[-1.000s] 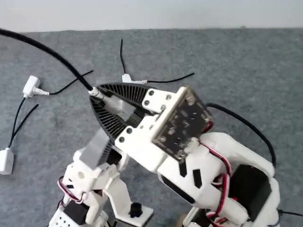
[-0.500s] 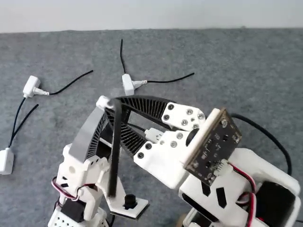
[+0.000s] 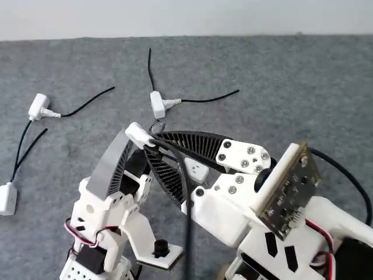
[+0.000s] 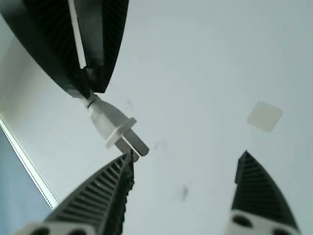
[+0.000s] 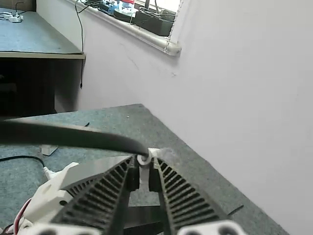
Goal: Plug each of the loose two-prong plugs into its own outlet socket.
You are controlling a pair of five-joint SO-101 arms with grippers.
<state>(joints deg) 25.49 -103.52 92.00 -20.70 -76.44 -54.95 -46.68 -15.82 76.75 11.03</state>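
Right gripper [image 5: 143,169] pinching plug [image 4: 115,128], (left gripper [image 4: 186,155] agape)

Right pincer [image 5: 143,172], plug [image 3: 139,133]: farther to the front and right.

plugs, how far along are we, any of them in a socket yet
Done: two plugs sit in their sockets, one at the back left and one at the back middle of the grey mat. In hand: the right claw is shut on a white two-prong plug, prongs bare, close to the open left claw. Left: this plug has yet to go into a socket.
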